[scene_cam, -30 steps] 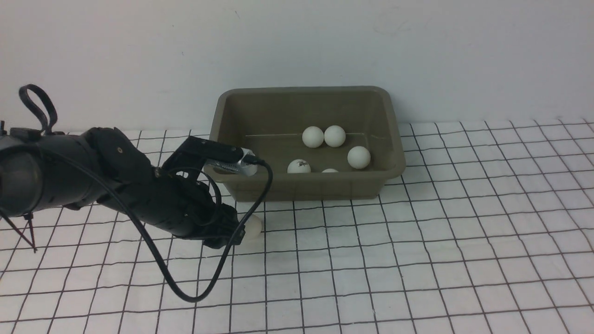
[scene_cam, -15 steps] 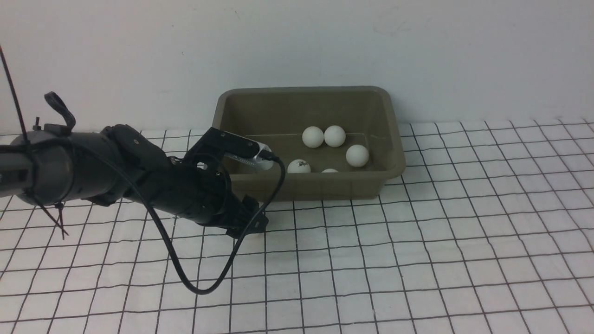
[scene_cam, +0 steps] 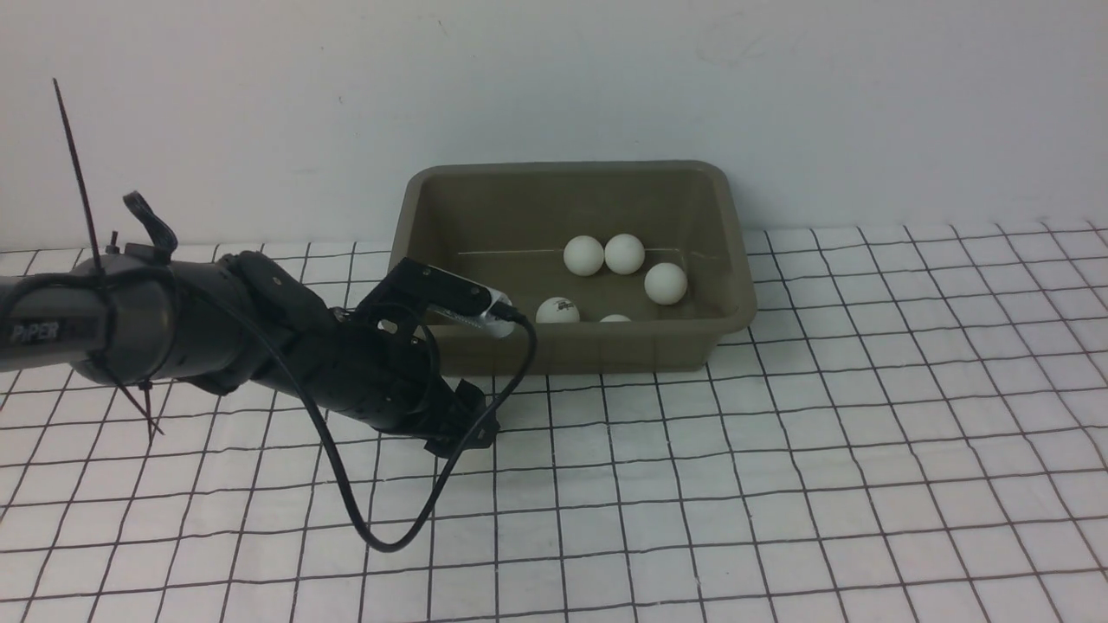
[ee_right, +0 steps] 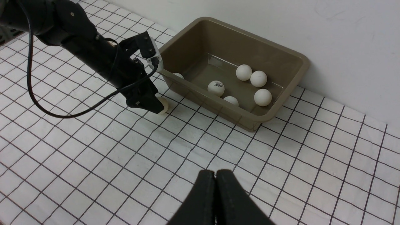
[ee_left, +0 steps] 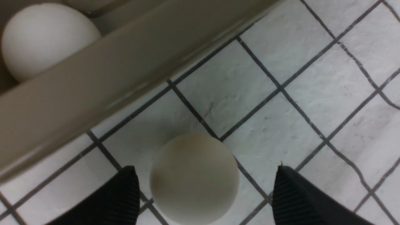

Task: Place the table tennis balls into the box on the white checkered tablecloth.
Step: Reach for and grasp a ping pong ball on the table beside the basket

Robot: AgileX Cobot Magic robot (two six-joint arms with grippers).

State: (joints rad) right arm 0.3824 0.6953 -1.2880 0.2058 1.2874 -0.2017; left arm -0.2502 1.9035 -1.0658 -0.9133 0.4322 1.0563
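Note:
One table tennis ball (ee_left: 193, 178) lies on the white checkered tablecloth (scene_cam: 779, 484), just outside the near wall of the olive-grey box (scene_cam: 563, 350). My left gripper (ee_left: 206, 168) is open and straddles this ball, with a gap at each black finger (ee_left: 125, 197). In the front view the left gripper (scene_cam: 463, 424) hides that ball. Several balls lie inside the box, among them a marked one (scene_cam: 557, 310) and a touching pair (scene_cam: 583, 255). My right gripper (ee_right: 215, 175) is shut and empty, hovering over the cloth well in front of the box (ee_right: 290, 59).
A black cable (scene_cam: 381, 536) loops from the left wrist through the air above the cloth. The box stands against the white back wall (scene_cam: 554, 78). The left arm (scene_cam: 173, 329) stretches low over the cloth from the left.
My left gripper has slid right and lowered over the loose ball, which showed beside it before and is now covered in the front view. One ball in the box rolled slightly.

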